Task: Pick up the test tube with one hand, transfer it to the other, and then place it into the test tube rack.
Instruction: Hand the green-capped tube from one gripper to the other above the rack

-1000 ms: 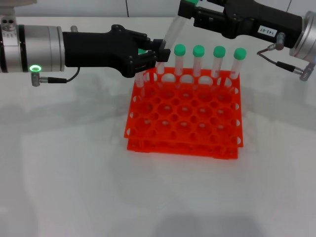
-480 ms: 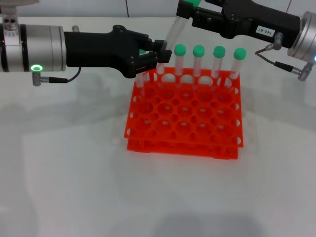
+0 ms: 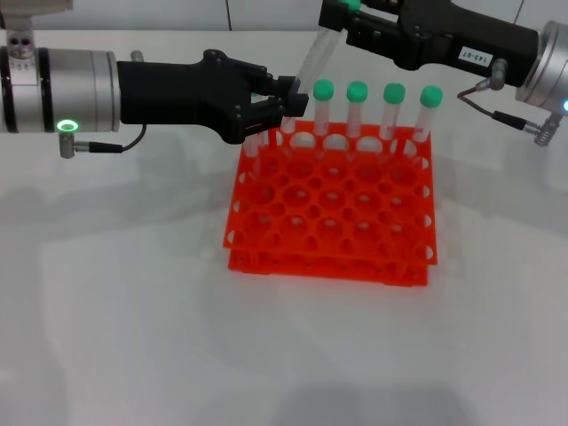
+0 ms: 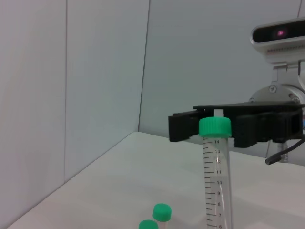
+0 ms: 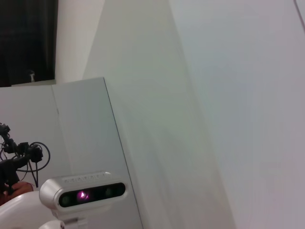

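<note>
Left tool gripping slim clear test tube, above orange gridded rack

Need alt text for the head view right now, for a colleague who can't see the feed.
The right gripper is still open around the green-capped end of a tilted test tube above the back left of the orange test tube rack. The left gripper holds the tube's lower end. Four capped tubes stand in the rack's back row.

Bright orange rack, green-capped clear tubes, black right gripper with white label.
</note>
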Motion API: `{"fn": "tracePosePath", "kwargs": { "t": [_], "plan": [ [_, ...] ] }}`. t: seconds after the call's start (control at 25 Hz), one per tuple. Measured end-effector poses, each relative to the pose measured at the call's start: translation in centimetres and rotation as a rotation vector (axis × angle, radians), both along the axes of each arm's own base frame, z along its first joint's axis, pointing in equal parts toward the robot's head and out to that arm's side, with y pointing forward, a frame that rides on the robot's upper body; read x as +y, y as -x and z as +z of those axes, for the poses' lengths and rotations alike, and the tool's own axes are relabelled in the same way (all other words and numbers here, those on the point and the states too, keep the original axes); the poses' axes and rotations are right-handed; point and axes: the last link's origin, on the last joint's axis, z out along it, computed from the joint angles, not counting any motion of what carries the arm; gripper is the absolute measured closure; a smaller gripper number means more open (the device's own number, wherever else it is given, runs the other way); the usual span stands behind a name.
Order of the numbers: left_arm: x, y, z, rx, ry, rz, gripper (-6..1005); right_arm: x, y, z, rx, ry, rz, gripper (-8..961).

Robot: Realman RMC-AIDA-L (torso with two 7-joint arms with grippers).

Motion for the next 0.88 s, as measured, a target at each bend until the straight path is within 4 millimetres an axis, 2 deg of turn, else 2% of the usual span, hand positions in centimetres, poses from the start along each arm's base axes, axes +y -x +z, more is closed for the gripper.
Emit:
{"fn": "tracePosePath", "kwargs": {
  "t": [0.24,0.44,0.64,0.88],
  "plan": [
    [0.02,-0.07,-0.02,0.001,0.001,-0.003,806,-0.03,0.02,-0.08,-0.003,0.003,0.001,422],
    [0.02,-0.08,-0.02,0.001,0.002,-0.003,806,-0.03,0.03,-0.10,-0.002,0.003,0.001,447],
    [0.00,-0.06,-0.01,0.001,0.002,-0.002,802,-0.01,0.01,-0.12,-0.004,0.005,-0.002,627],
    [-0.01,-0.05,-0.01,0.001,0.002,-0.002,782,0.07,-0.07,-0.08,-0.009,0.005,-0.007,679]
  ]
}}
